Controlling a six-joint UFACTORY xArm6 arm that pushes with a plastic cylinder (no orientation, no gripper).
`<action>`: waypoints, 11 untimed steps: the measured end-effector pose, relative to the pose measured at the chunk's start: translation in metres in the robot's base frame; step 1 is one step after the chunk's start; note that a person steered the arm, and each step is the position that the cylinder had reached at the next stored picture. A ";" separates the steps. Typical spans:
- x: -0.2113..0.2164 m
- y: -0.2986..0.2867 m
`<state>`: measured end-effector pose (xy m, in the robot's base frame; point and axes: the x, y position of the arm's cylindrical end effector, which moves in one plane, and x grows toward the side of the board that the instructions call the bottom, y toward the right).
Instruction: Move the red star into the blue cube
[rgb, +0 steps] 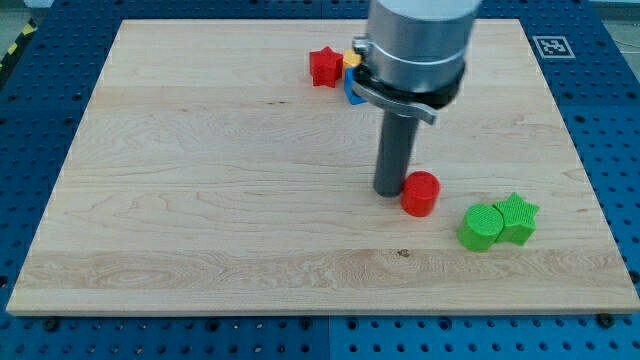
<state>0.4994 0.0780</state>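
Our tip (388, 192), a bare rod with no hand, sits lower-right of the red star (323, 67); the blue cube (352, 92) seems mostly hidden.

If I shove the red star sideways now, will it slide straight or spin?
The red star sits flat, so it will probably slide rather than tip. Its points could make it spin off my tip. The yellow block close beside it may get dragged along.
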 end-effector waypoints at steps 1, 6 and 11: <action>0.007 0.005; -0.039 -0.029; -0.212 -0.144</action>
